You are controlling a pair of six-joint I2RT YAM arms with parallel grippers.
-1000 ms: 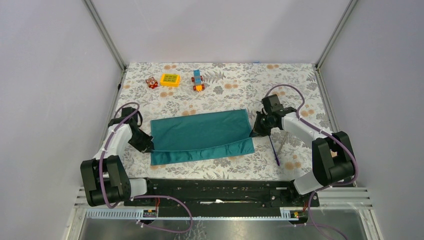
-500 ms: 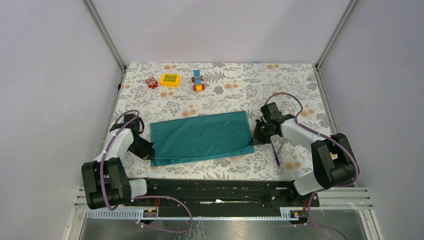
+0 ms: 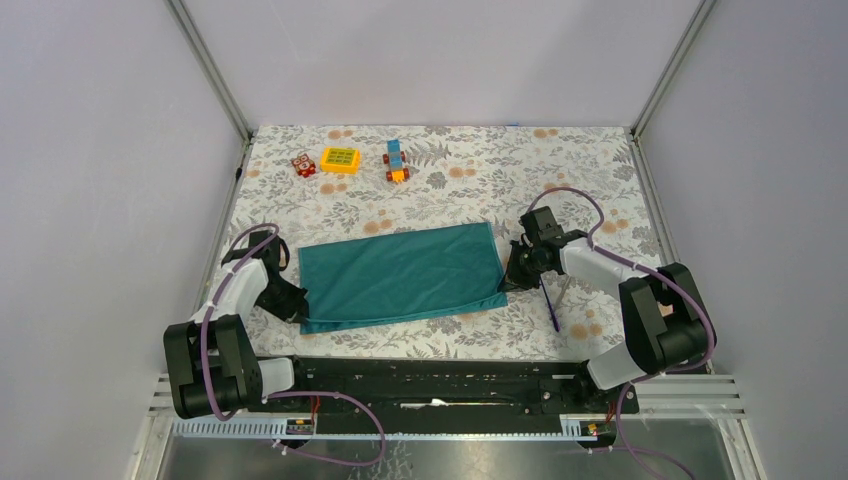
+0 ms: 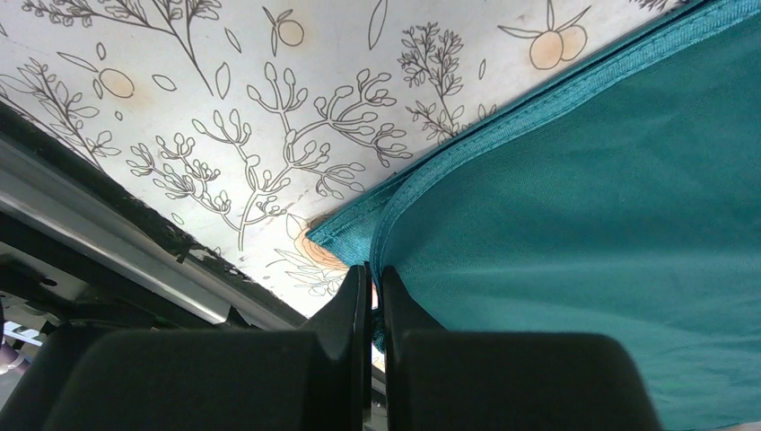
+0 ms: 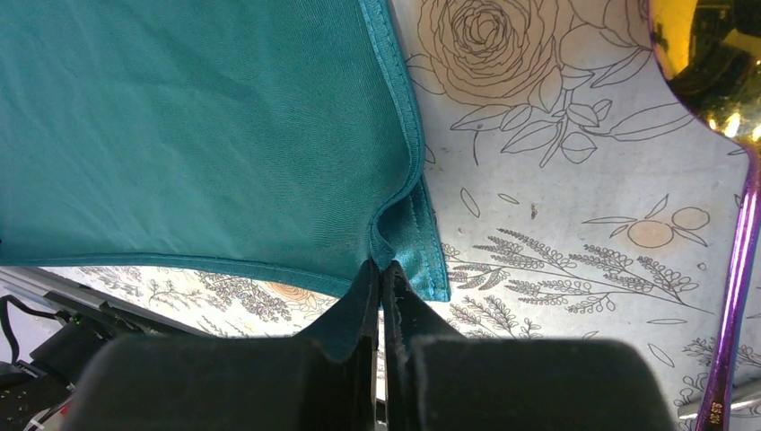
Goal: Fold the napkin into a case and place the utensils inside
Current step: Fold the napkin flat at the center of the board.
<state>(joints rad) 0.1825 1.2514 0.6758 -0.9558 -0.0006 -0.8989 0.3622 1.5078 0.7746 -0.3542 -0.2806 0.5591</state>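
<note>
Three small toys are sitting along the far edge, well apart from my arms: a red block, a yellow block and a blue-and-orange stack. The utensils are lying just right of the napkin. The purple-handled spoon is showing its golden bowl close beside my right wrist, and the slim grey piece is lying near it, partly under my right forearm.

The table is wearing a pale cloth printed with leaves, roses and small oranges. Plain grey walls and slanting metal posts are closing in the space on three sides.

The napkin is lying flat in the middle of the table, long side running left to right. My left gripper is pinching its near-left corner, fingers clamped together on the doubled hem. My right gripper is clenching the near-right corner, the cloth puckering just above the tips. Both arms are crouching low, elbows pushed outward, wrists tipping down and inward toward the cloth.
</note>
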